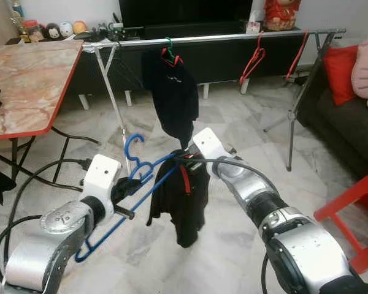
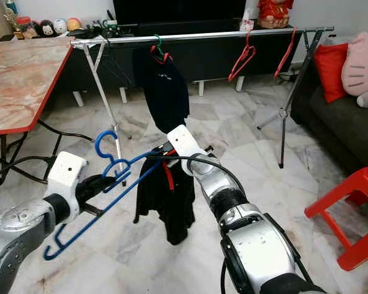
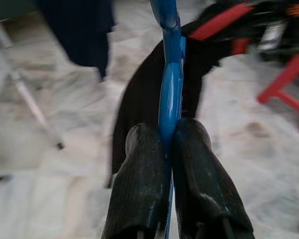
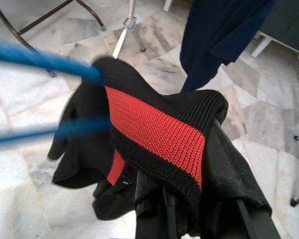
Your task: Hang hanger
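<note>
- Left eye view has the blue hanger (image 1: 119,205) low over the floor, well short of the rail (image 1: 233,38), so hanging is yet to come.
- Left gripper (image 3: 170,149) is clenched on the hanger's bar.
- Black garment with a red stripe (image 1: 183,202) is draped over the right gripper (image 4: 189,199), one hanger tip poked inside; dressing looks half done. Those fingers are covered, can't tell.

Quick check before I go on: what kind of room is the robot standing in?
Most likely a home living room: a dark sofa with cushions on the right, a dark TV console by the back wall, and a metal clothes rail over the marble floor.
</note>
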`<state>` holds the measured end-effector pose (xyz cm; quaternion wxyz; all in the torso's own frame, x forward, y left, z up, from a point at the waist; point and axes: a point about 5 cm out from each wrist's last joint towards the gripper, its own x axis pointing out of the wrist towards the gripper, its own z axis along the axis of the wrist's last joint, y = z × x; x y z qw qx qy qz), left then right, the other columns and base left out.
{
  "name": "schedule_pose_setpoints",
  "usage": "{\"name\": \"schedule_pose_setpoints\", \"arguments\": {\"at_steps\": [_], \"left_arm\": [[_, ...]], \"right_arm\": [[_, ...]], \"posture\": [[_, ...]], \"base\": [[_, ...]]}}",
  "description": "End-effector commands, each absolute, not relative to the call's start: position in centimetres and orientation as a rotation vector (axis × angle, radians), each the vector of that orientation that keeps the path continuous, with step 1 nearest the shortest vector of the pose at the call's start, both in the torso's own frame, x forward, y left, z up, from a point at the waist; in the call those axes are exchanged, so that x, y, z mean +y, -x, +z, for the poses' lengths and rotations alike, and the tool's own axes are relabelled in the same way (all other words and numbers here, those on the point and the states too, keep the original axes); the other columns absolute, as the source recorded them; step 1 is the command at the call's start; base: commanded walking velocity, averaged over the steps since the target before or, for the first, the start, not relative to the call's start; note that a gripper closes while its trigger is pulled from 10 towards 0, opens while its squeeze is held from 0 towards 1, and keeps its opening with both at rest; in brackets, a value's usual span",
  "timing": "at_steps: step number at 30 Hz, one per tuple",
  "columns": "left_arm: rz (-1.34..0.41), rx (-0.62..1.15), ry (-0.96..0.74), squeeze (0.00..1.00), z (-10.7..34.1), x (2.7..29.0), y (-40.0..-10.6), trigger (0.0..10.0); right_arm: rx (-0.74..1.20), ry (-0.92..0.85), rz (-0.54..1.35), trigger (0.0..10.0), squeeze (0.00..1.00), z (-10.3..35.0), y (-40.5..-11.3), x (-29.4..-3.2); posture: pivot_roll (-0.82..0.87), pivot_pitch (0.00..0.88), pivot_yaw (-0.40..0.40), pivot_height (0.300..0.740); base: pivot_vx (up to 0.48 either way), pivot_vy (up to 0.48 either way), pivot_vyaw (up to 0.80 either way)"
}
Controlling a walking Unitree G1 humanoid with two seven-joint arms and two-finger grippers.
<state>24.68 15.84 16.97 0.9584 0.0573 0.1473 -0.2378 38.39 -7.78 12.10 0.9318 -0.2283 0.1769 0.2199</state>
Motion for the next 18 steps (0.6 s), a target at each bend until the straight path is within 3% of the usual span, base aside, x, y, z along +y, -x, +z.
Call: {"name": "schedule_pose_setpoints", "arguments": {"at_steps": [1,8,18], "left_arm": [[-0.546,0.253,-0.128,0.00,17.9,15.2,-24.4,10.0],[-0.679,0.283,-0.137,0.00,17.4,14.1,-23.2,10.0],[-0.567,0.288,-0.193,0.00,16.8,14.7,-24.6,10.0]], "right_arm": [[0.340,0.471,0.464,10.0,0.00,12.6,-38.5,-7.4],[0.337,0.474,0.473,10.0,0.00,12.7,-38.5,-7.3],[0.297,0.476,0.516,10.0,0.00,13.8,-38.6,-6.0]], "posture": [[-0.05,0.000,-0.007,0.740],[-0.06,0.000,-0.006,0.740],[-0.05,0.000,-0.007,0.740]], "base": [[0.000,0.000,0.00],[0.000,0.000,0.00],[0.000,0.000,0.00]]}}
